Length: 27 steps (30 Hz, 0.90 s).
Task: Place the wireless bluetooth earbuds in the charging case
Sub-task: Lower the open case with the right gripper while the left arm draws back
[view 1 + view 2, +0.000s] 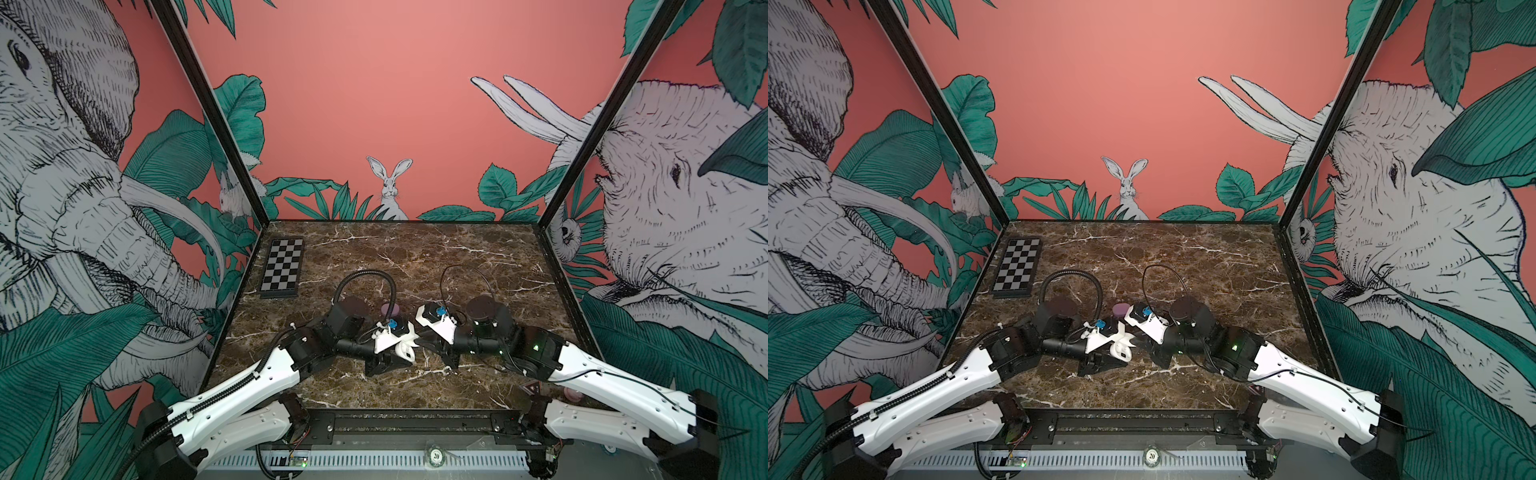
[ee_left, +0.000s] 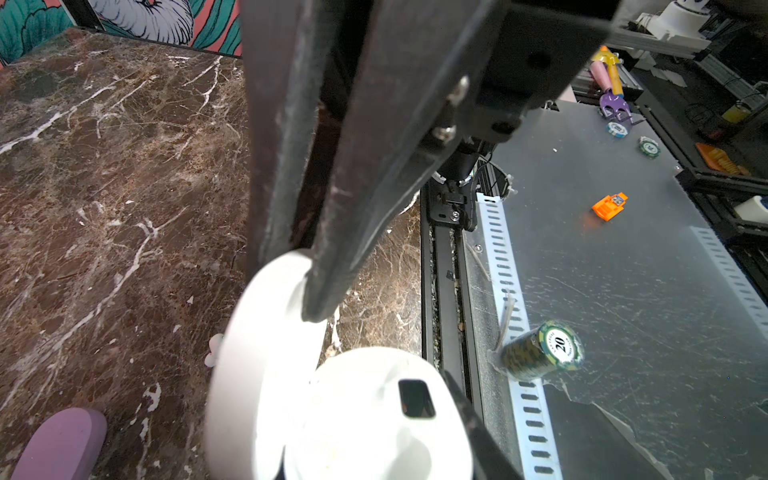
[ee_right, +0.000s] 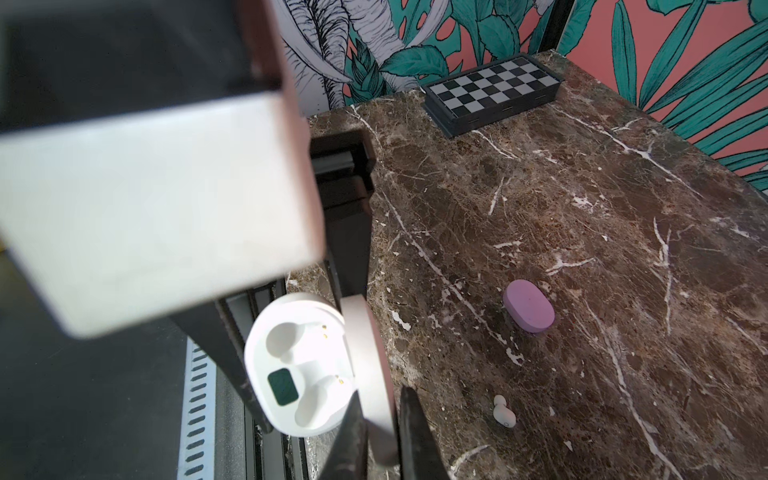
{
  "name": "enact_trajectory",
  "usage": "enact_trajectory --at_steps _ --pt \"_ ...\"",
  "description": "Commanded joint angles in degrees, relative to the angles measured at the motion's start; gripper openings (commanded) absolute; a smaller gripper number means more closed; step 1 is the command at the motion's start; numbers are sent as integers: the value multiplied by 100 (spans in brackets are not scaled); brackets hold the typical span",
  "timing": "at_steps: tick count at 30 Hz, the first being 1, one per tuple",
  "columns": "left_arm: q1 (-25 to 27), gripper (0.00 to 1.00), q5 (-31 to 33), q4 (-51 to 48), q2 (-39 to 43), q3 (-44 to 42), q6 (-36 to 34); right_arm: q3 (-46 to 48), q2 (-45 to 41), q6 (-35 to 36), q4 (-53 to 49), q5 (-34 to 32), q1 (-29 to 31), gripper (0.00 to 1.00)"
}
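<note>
1. L claw (image 2: 299, 286) is pinching the white case (image 3: 299, 365) at its far end, near the front edge of the tabletop (image 3: 582, 208).
2. R claw (image 3: 380, 399) is pressing together on the rim of the lid (image 3: 368, 345), one finger on each side. The lid is standing open, approx. upright.
3. Both wells (image 3: 282, 336) are showing empty; no bud is sitting in the case.
4. Step in hand, as judged: securing the lid open. Grip lightly, follow the hinge arc and avoid twisting against the L claw; the hinge is probably straining easily.
5. One white earbud (image 3: 504, 413) is lying on the tabletop near the lid's outer side, apart from both claws. Other buds: not showing.
6. The purple case (image 3: 528, 305) is sitting shut near that bud. The chessboard box (image 3: 492, 93) is lying well apart, at the far corner.
7. Obstruction: the lid is standing between bud and wells, and the R claw is occupied.
</note>
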<state>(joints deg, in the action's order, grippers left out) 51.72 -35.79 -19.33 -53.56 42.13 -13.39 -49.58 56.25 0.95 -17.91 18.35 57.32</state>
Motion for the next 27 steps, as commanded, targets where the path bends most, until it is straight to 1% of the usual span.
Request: enact_trajectory --at_steps 1,3,8,9,10,16,27 --pt "22 32 90 175 39 -73 -6 -271 -4 -39 53 -125 -26 10" --pt "22 37 90 183 30 -64 -1 -289 0 -12 8 -186 -23 9" --pt "22 42 90 180 44 -64 -6 -313 0 17 -53 -352 -26 7" --pt "22 43 90 188 54 -73 -6 -320 0 34 -87 -375 -22 7" --pt "26 43 263 189 75 -73 -10 -319 0 43 -91 -388 -22 7" --pt "29 45 416 204 221 -100 -38 -366 26 126 -201 -654 -23 6" --pt "22 46 979 300 860 -284 -146 -487 158 241 -397 -1505 -23 5"
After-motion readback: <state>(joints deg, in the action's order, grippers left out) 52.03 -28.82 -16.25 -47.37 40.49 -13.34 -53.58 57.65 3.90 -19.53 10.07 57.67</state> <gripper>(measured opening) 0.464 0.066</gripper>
